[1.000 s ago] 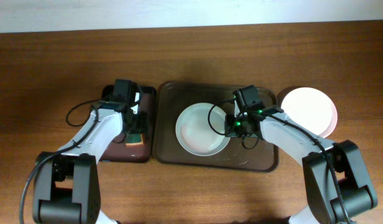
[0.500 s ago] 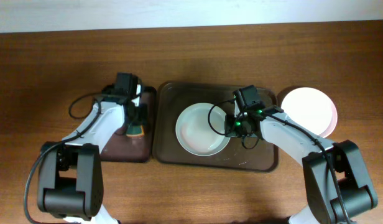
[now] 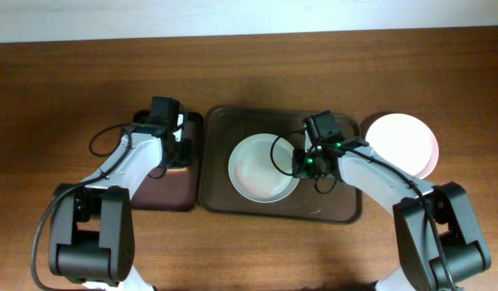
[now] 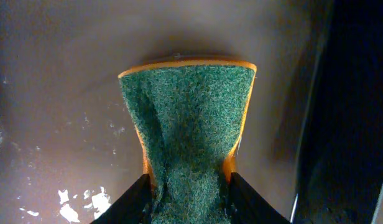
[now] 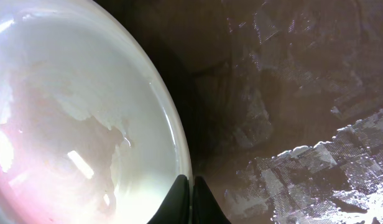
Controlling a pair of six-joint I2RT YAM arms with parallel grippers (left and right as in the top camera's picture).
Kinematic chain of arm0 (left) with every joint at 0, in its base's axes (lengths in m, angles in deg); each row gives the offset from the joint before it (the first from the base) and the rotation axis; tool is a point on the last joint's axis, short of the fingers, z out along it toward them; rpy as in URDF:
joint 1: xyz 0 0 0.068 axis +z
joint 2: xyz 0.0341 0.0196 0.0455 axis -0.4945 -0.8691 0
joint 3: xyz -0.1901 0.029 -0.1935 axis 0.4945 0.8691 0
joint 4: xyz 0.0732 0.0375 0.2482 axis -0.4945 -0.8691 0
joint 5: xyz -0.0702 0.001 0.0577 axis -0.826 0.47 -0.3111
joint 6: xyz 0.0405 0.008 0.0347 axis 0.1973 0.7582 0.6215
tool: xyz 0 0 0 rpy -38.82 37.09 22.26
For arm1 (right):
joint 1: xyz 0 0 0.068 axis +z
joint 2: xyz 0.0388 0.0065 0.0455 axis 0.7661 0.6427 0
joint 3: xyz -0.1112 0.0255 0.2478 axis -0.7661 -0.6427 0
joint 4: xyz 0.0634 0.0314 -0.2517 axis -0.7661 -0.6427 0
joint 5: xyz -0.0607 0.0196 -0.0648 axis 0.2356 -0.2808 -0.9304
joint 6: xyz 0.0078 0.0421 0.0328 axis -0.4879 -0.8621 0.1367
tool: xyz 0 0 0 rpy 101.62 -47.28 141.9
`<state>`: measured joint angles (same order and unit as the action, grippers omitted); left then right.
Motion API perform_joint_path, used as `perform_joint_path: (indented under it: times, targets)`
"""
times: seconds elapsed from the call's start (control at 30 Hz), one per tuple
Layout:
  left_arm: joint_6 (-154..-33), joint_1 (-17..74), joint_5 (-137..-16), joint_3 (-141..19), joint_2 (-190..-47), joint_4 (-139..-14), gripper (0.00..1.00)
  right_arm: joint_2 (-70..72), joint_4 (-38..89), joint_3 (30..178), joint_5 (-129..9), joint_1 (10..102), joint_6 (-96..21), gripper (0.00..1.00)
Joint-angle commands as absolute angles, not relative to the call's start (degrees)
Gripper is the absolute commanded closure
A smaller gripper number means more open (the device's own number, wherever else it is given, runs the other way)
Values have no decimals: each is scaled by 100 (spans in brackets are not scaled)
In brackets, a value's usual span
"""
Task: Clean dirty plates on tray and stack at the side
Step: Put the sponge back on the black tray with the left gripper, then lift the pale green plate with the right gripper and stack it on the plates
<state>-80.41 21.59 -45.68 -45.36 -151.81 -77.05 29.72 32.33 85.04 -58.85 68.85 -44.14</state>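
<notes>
One white plate lies on the brown tray, with faint pale smears in its middle in the right wrist view. My right gripper is shut on this plate's right rim, its fingers pinching the edge over the wet tray. More white plates sit stacked on the table to the right of the tray. My left gripper is shut on a green and orange sponge, its fingers clamping the near end over the smaller dark tray.
The smaller dark tray with a black rim lies left of the brown tray; its surface is wet. The brown tray shows foamy wet patches on its right side. The wooden table surrounds everything.
My left gripper has closed on the sponge over the small dark tray. The right gripper and the plate have not moved.
</notes>
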Motion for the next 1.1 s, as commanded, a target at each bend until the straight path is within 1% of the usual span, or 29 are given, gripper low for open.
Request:
perform_joint_path:
  times: [0.0, 0.03, 0.07, 0.1, 0.13, 0.17, 0.2, 0.23, 0.33, 0.37, 0.4, 0.43, 0.5, 0.53, 0.63, 0.7, 0.77, 0.87, 0.9, 1.07]
  targets:
    - [-8030, 2189, -4528, -4332, -15131, -7777, 61, 2887, 3231, 8530, -5977, 6912, -4401, 96]
    - [-8030, 2189, -4528, -4275, -15131, -7777, 59, 2887, 3231, 8530, -5977, 6912, -4401, 96]
    - [-8030, 2189, -4526, -4206, -15131, -7768, 50, 2887, 3231, 8530, -5977, 6912, -4401, 96]
    - [-8030, 2189, -4526, -4101, -15131, -7755, 50, 2887, 3231, 8530, -5977, 6912, -4398, 96]
    - [-8030, 2189, -4526, -4070, -15131, -7755, 55, 2887, 3231, 8530, -5977, 6912, -4398, 96]
    - [-8028, 2189, -4522, -4066, -15131, -7755, 64, 2887, 3231, 8530, -5975, 6912, -4401, 96]
    - [-8028, 2194, -4484, -4068, -15129, -7753, 85, 2887, 3231, 8530, -5977, 6912, -4398, 96]
    - [-8028, 2194, -4404, -4079, -15124, -7755, 100, 2887, 3229, 8530, -5975, 6912, -4401, 96]
    - [-8025, 2194, -3949, -4245, -15017, -7991, 100, 2887, 3231, 8530, -5977, 6912, -4398, 96]
    - [-8025, 2194, -3947, -4310, -14943, -8067, 72, 2887, 3233, 8530, -5979, 6912, -4398, 96]
    - [-8025, 2194, -3945, -4350, -14871, -8113, 42, 2887, 3244, 8530, -5979, 6912, -4398, 96]
    - [-8028, 2194, -3980, -4400, -14722, -8190, 29, 2887, 3264, 8530, -5979, 6912, -4398, 96]
    - [-8028, 2194, -4189, -4409, -14493, -8240, 18, 2887, 3277, 8530, -5979, 6912, -4398, 96]
    - [-8030, 2194, -4454, -4409, -14348, -8262, 0, 2887, 3277, 8530, -5981, 6912, -4396, 96]
    - [-8036, 2194, -4972, -4409, -14150, -8295, 0, 2887, 3279, 8535, -6134, 6912, -4296, 96]
    - [-8052, 2194, -5051, -4407, -14150, -8417, 0, 2850, 3211, 8688, -6139, 6912, -3837, 96]
    - [-8052, 2194, -5051, -4407, -14150, -8491, 0, 2727, 2999, 8937, -6384, 6912, -3736, 96]
    - [-8052, 2194, -5051, -4407, -14150, -8513, 0, 2356, 2335, 9538, -7098, 6912, -3470, 96]
    - [-8052, 2194, -5051, -4407, -14150, -8511, 0, 2260, 2236, 9636, -7271, 6912, -3376, 96]
    - [-8052, 2194, -5051, -4407, -14150, -8507, 0, 1528, 1860, 9833, -9026, 7021, -2816, 96]
